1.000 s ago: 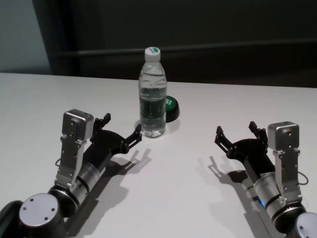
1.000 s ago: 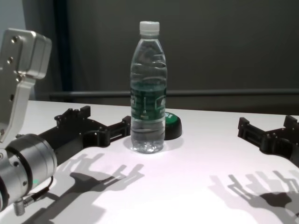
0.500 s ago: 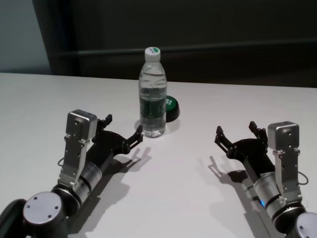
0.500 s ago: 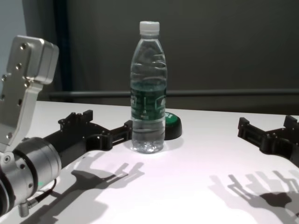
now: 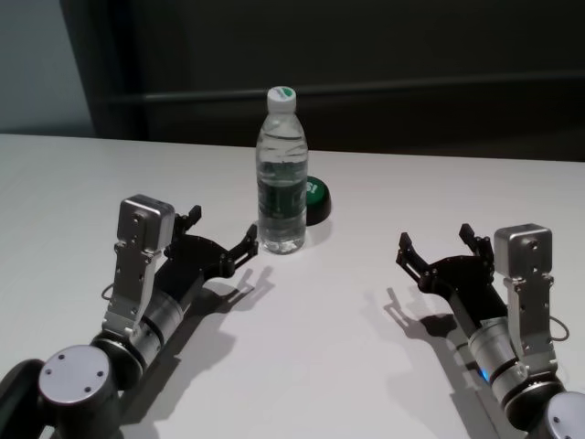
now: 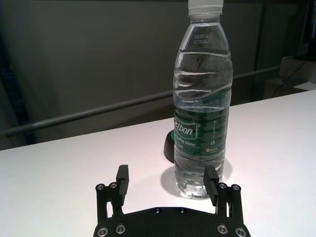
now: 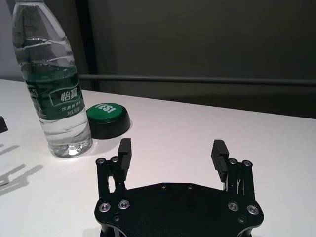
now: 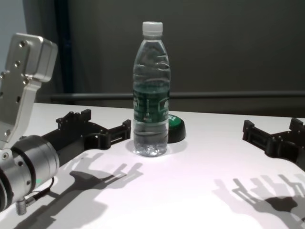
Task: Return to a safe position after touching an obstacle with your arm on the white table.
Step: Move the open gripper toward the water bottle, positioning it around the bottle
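Note:
The obstacle, a clear water bottle [image 5: 281,183] with a white cap and dark green label, stands upright on the white table [image 5: 347,357]. My left gripper [image 5: 223,226] lies low over the table just left of the bottle, open and empty. In the chest view its near fingertip [image 8: 126,126] sits a small gap away from the bottle [image 8: 151,90]. The left wrist view shows the bottle [image 6: 202,98] just beyond one finger of the left gripper [image 6: 167,177]. My right gripper [image 5: 435,238] rests open and empty far to the right.
A low green button on a black base [image 5: 315,199] sits right behind the bottle, also seen as the green button [image 7: 107,118] in the right wrist view. A dark wall with a rail runs behind the table's far edge.
The left gripper first pressed in against the bottle's base, then drew back slightly to the left. The bottle still stands in place. The right arm has not moved.

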